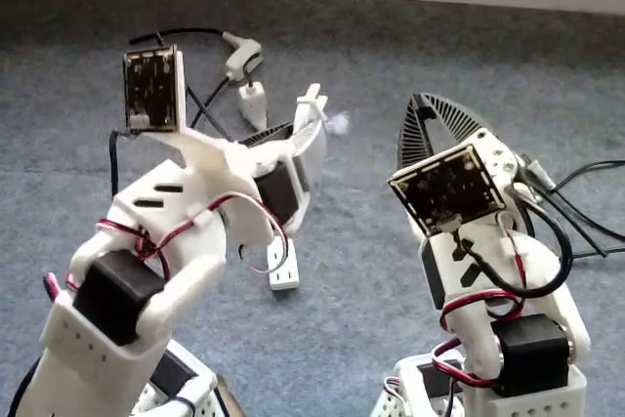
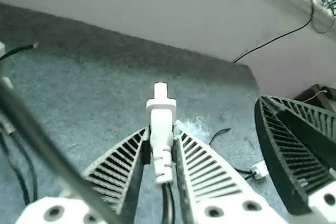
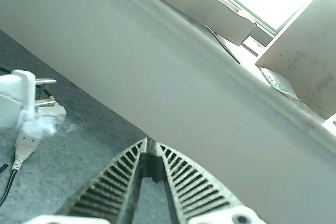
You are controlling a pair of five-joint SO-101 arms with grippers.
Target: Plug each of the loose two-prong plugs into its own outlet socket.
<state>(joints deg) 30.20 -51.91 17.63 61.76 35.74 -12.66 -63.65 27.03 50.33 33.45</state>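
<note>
My left fingers (image 2: 195, 156): clamped on white plug (image 2: 159, 113), lifted off carpet (image 1: 391, 271).
My right fingers (image 3: 181, 174): closed, empty, at plug's 3 o'clock.
Likely socket block (image 1: 283, 269): plug's 6 o'clock, high view.
Care: I square prongs to slots, then push straight.

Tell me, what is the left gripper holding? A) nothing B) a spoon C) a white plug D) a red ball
C: in the left wrist view, the left gripper is shut on a white plug.
</note>
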